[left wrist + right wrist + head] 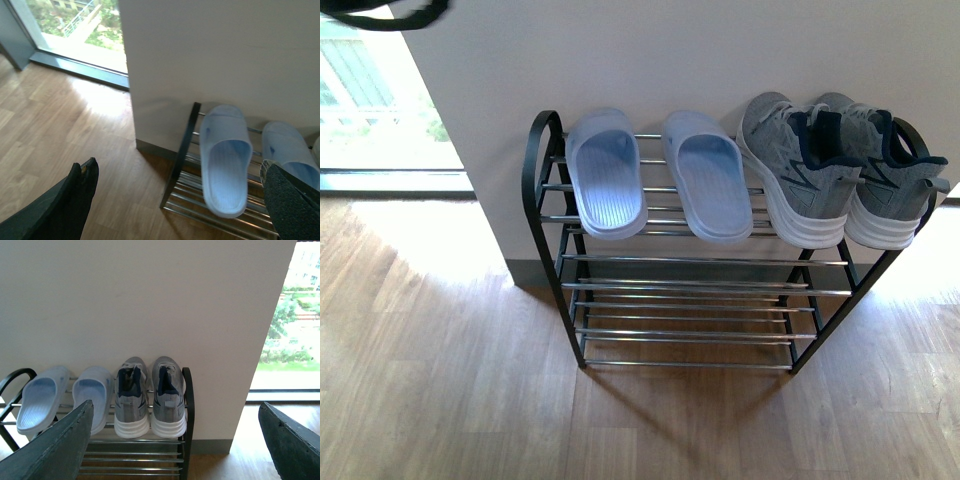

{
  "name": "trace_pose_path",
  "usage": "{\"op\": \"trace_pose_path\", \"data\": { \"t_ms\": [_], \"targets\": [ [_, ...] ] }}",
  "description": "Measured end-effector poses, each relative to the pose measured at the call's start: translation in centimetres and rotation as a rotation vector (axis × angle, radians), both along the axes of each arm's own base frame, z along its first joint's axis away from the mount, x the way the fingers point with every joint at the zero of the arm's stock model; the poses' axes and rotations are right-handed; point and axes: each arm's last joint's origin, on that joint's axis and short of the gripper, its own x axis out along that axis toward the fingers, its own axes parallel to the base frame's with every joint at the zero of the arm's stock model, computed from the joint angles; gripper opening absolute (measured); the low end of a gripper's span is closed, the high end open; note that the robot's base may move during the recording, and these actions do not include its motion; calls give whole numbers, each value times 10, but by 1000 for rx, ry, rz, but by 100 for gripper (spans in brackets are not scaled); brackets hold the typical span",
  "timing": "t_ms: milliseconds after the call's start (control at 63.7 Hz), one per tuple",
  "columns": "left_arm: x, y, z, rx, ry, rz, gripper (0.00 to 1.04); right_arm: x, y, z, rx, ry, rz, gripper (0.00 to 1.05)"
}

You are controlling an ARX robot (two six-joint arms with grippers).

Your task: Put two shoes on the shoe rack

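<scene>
Both claws gape empty: left claw (pixel 180 200) beside the slides (pixel 226 157), right claw (pixel 175 440) facing the sneakers (pixel 150 400). All four sit on the rack (pixel 545 150) top shelf. Sneakers likely soft, light; grip the heel collar.

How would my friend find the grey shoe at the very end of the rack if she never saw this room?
Look for the black shoe rack standing against the white wall, and go to its top shelf, where four shoes sit in a row. Pass the two pale-blue slides and the first grey sneaker. The one you want is the grey sneaker at the end, right beside the rounded black frame.
</scene>
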Motion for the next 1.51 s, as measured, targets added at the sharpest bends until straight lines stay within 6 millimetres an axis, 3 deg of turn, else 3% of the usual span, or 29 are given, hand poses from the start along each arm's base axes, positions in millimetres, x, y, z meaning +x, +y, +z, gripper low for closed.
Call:
{"op": "trace_pose_path", "data": {
  "t_ms": [173,330,392,471,659,832,1240,1507],
  "targets": [
    [-74,44,6,-25,-7,121,95,0,0,0,0,0,0,96],
    [-80,48,11,-67,-40,124,95,0,0,0,0,0,1,96],
    [-80,52,3,-108,-137,-32,85,0,0,0,0,0,1,96],
    [-88,64,-9,-39,-298,-187,71,0,0,0,0,0,-1,96],
    [-108,89,-20,117,-415,-226,40,0,0,0,0,0,1,96],
    [-124,107,-39,161,-404,-241,1,0,0,0,0,0,1,96],
    [-149,133,-58,170,-403,-231,1,0,0,0,0,0,1,96],
    [-159,133,-66,173,-422,-236,1,0,0,0,0,0,1,96]
  ]
}}
